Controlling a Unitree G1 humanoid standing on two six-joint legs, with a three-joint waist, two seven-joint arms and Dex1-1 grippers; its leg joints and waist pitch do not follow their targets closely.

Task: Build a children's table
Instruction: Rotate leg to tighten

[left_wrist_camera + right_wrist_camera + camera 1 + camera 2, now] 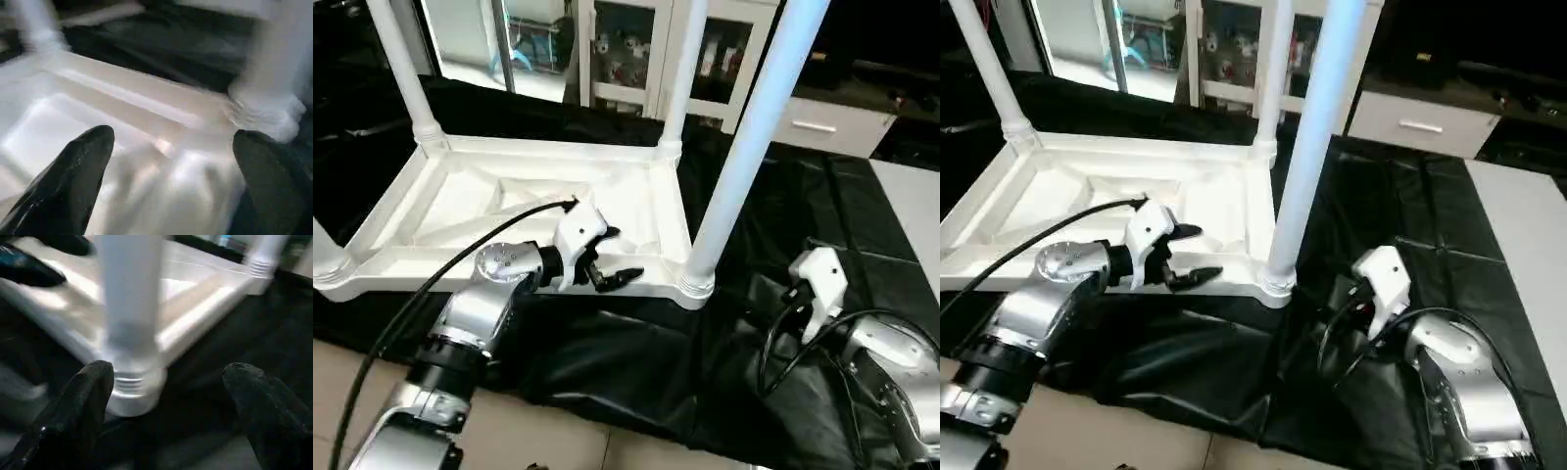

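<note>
From my head, the tabletop (524,211) lies upside down on the black-draped work table (862,211), ribbed underside up, with legs standing straight up from its corner sockets. The near-right leg (744,147) rises vertically between my two arms. My left gripper (612,257) hovers over the near rim just left of that socket, jaws wide and empty.

Through the left wrist, both fingers (73,171) spread wide over the ribbed underside; the near-right socket (274,115) sits just past one fingertip, though it is blurred.

Through the right wrist, the leg stands left of centre beyond my open, empty fingers (73,411), apart from both. My right gripper (1376,294) isn't squarely lined up with it, the left closer but off to the side.
</note>
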